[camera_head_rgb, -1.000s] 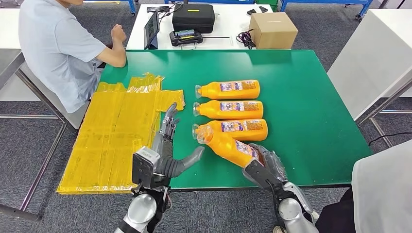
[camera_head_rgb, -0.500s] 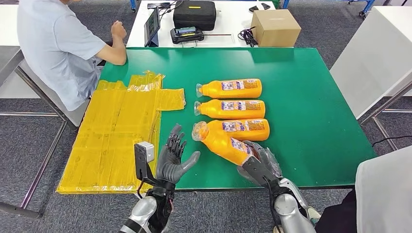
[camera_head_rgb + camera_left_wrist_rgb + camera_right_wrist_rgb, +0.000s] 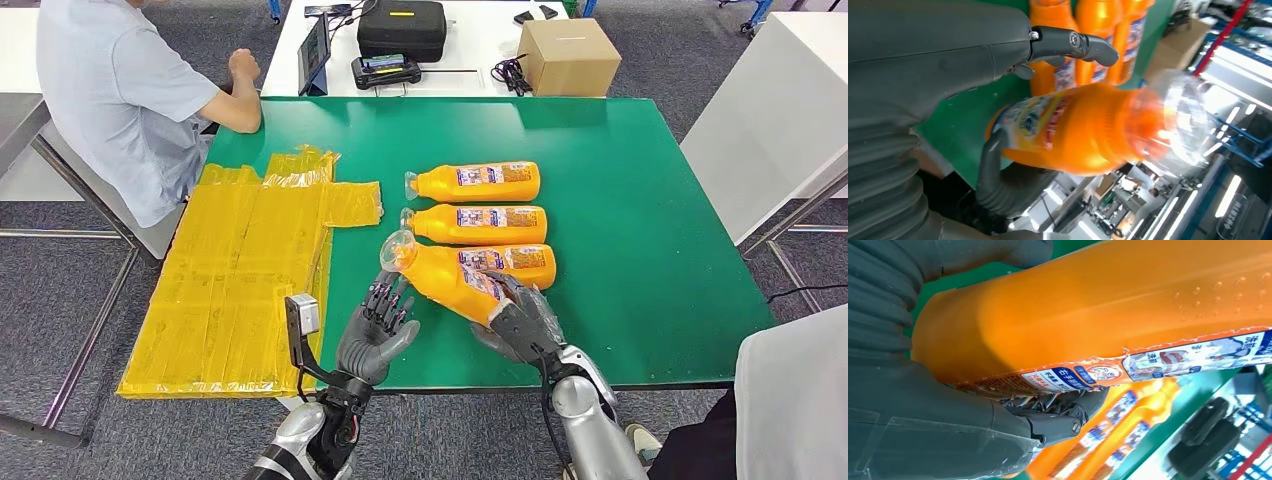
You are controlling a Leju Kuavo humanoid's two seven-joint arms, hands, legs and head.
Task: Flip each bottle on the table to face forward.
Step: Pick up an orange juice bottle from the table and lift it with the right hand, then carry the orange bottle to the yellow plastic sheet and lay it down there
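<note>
Three orange bottles lie in a row on the green table (image 3: 650, 200), clear caps to the left: the far one (image 3: 475, 182), the middle one (image 3: 478, 224) and the near one (image 3: 525, 262), which is partly hidden. My right hand (image 3: 515, 322) grips the base of a fourth orange bottle (image 3: 440, 272) (image 3: 1098, 315) and holds it tilted above the table, cap end raised to the left. My left hand (image 3: 378, 330) is open, fingers (image 3: 1073, 42) spread, close beside this bottle's (image 3: 1088, 130) neck end. I cannot tell whether it touches.
Yellow plastic sheets (image 3: 250, 270) cover the table's left side. A person in a blue shirt (image 3: 120, 100) sits at the far left corner. Another person in white (image 3: 790, 400) stands at the near right. A white table behind holds a black case (image 3: 400, 30) and a cardboard box (image 3: 565, 55).
My right hand has lifted the fourth bottle and swung its cap end up and away from me. My left hand has come down and moved right, toward the bottle.
</note>
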